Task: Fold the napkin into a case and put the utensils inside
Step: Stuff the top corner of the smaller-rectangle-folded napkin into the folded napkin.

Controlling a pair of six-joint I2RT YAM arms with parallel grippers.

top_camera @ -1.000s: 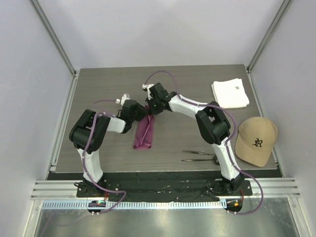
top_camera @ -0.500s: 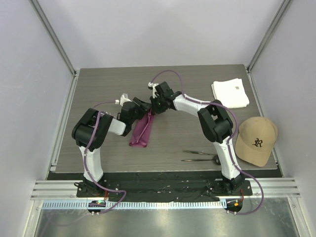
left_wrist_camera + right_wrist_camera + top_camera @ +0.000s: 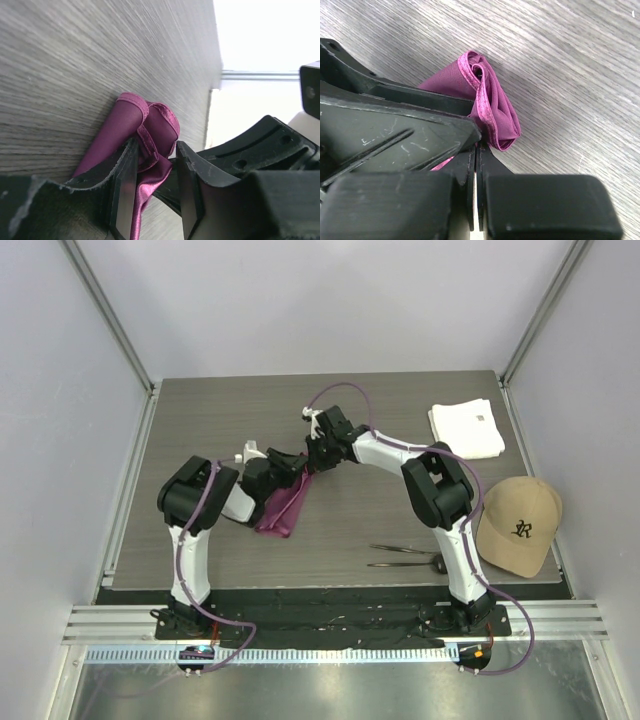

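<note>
1. The two arm bases are bolted side by side on a metal rail [image 3: 340, 635], just in front of the near edge of the table [image 3: 200, 420].
2. The utensils [image 3: 405, 556] are laid side by side close to that near edge, by the right arm, well apart from the napkin [image 3: 280, 512].
3. A tan cap [image 3: 518, 525] is set to their right, at the table's right edge.
4. Bare room is seen on the left side of the table and across its far part.
5. The left arm is bent sharply at the elbow and pointed toward the middle. The right arm is reached up and leaned over to the left, so both tips are brought close together.
6. The fingers of the left end effector [image 3: 156, 145] are spread a little, and the napkin is passed between them.
7. The right end effector [image 3: 477, 146] is pressed together, and a fold of the napkin is pinched at its tips.
8. The napkin is folded long and thin in the middle of the table. Its near end is laid flat and its far end is lifted.
9. A white cloth [image 3: 466, 428] is laid near the far right corner.
10. The table is grey with a wood grain, and pale walls are seen on three sides.
</note>
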